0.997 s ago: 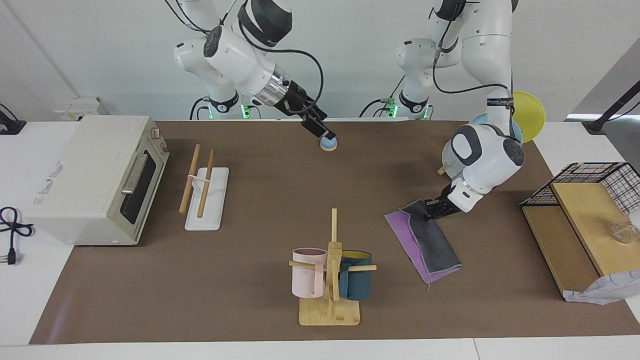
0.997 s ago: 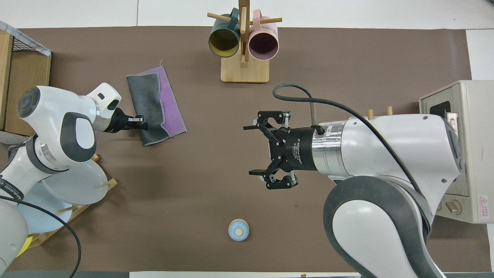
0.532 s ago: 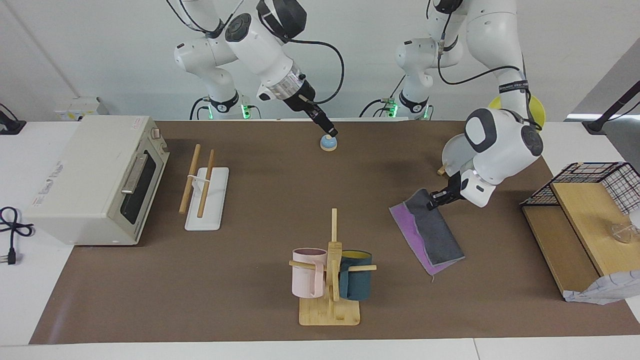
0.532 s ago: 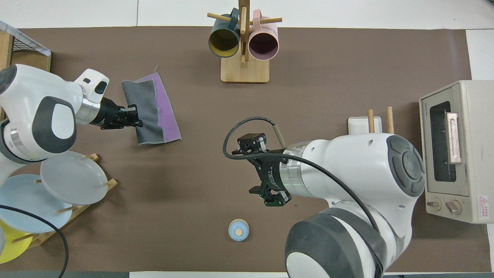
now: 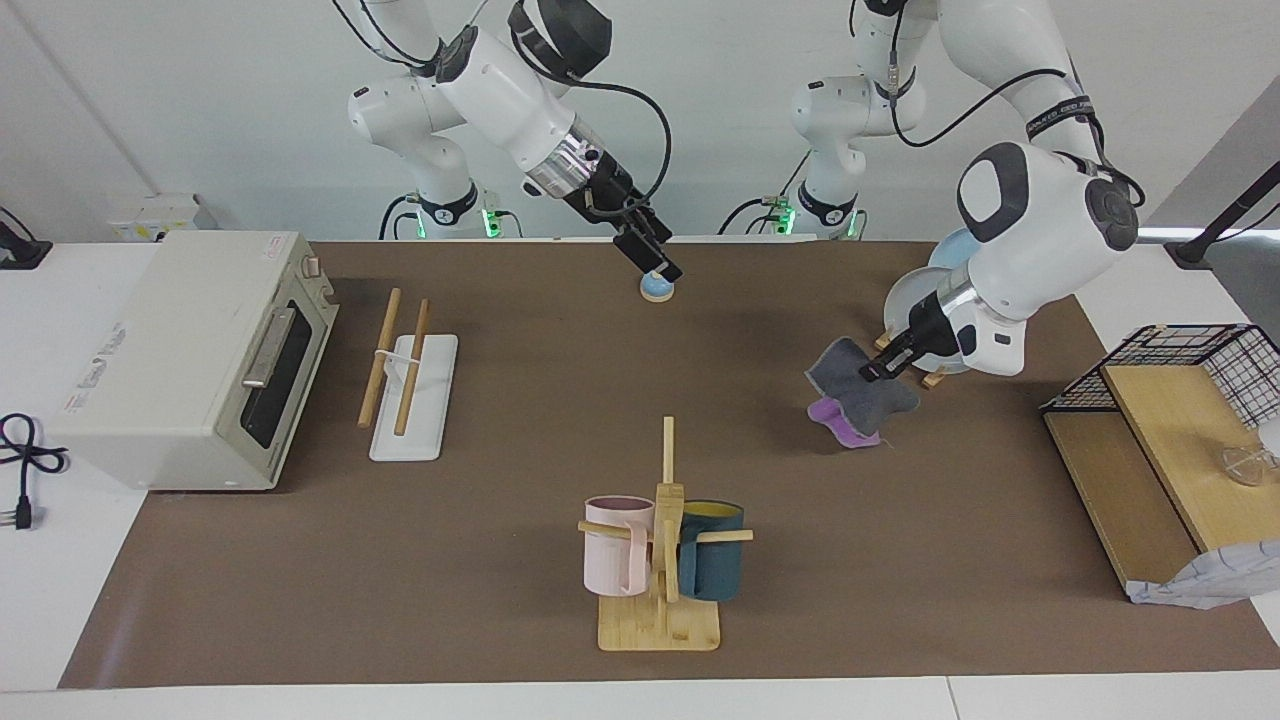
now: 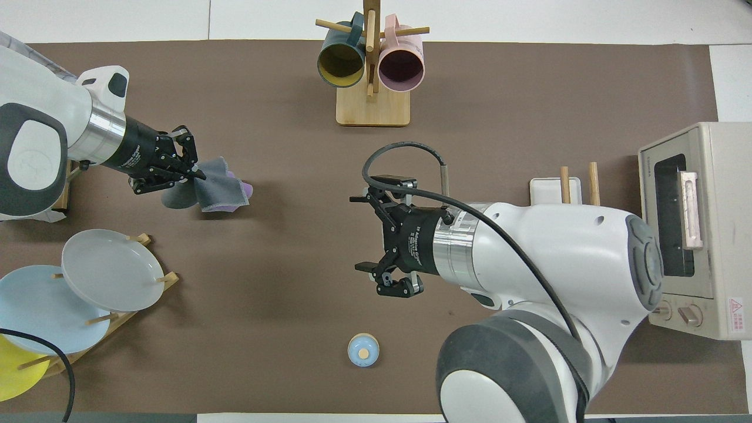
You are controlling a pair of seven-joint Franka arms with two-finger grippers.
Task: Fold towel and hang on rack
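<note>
The towel (image 5: pixel 866 396) hangs bunched from my left gripper (image 5: pixel 874 371), which is shut on its upper edge. Grey cloth shows on the outside and a purple fold at the bottom. It hangs over the mat at the left arm's end of the table, beside the plates. From overhead the towel (image 6: pixel 220 188) is a small crumpled bundle at the left gripper (image 6: pixel 196 174). The rack (image 5: pixel 411 384), two wooden rods on a white base, stands next to the oven. Overhead, the right arm covers most of the rack (image 6: pixel 554 189). My right gripper (image 5: pixel 661 263) is open and empty, up over the middle of the table (image 6: pixel 360 234).
A toaster oven (image 5: pixel 190 355) sits at the right arm's end. A mug tree (image 5: pixel 664 540) with two mugs stands farthest from the robots. A plate stand with plates (image 6: pixel 106 276) is near the left arm. A small blue round thing (image 5: pixel 656 288) lies close to the robots. A wire-and-wood box (image 5: pixel 1170 440) is at the left arm's end.
My left gripper has risen with the towel, which went from lying flat on the mat to hanging bunched. The right arm has turned and shifted a little over the middle, gripper still open.
</note>
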